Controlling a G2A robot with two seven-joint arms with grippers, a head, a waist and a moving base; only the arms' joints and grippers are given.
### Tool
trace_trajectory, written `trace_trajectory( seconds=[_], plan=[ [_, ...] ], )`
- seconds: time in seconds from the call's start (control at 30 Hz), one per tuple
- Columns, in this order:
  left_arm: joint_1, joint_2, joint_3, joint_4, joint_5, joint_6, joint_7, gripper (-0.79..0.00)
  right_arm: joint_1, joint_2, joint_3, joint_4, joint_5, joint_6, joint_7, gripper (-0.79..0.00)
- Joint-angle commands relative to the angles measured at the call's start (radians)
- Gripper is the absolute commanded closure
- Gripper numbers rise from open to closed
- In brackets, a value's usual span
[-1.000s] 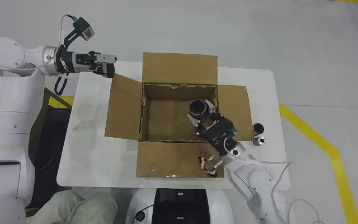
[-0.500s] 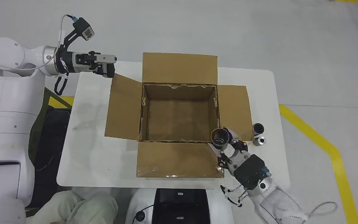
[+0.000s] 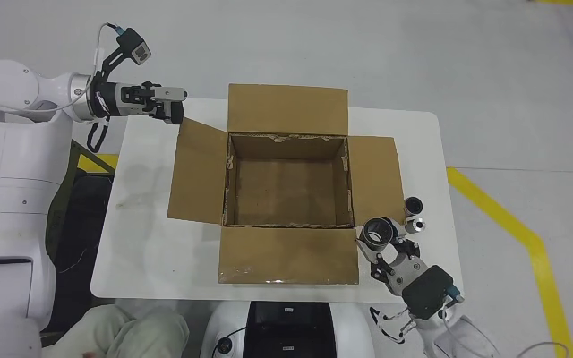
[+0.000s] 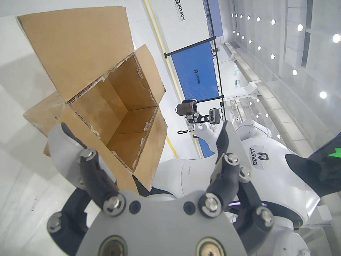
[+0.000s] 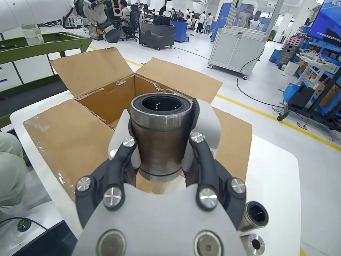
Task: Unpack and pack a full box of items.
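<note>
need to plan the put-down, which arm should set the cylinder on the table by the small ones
Right. The right gripper is shut on the cylinder, just outside the box and close to the small cylinders on the table. The left gripper is open and empty, at the table's opposite corner.

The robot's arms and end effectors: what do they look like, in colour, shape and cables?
The left arm and the right arm have smooth white shells; a black cable loops at the left wrist. The left end effector and the right end effector each have a grey metal base plate, black linkages with silver screws and white finger shells.
</note>
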Motion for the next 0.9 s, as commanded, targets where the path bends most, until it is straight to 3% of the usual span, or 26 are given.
trace_trajectory(
  seconds=[0.0,0.3,0.67,0.87],
  plan=[
    [0.000,0.000,0.000,0.000,0.000,0.000,0.000,-0.785,0.000,0.000,0.000,0.000,0.000,0.000,0.000,0.000],
    [0.000,0.000,0.000,0.000,0.000,0.000,0.000,-0.785,0.002,0.001,0.009,0.032,0.020,0.004,-0.007,0.000],
    [0.000,0.000,0.000,0.000,0.000,0.000,0.000,-0.785,-0.115,0.008,0.087,0.174,0.022,0.067,-0.318,0.000],
    [0.000,0.000,0.000,0.000,0.000,0.000,0.000,-0.785,-0.108,0.012,0.095,0.270,0.019,0.049,-0.348,0.000]
  ],
)
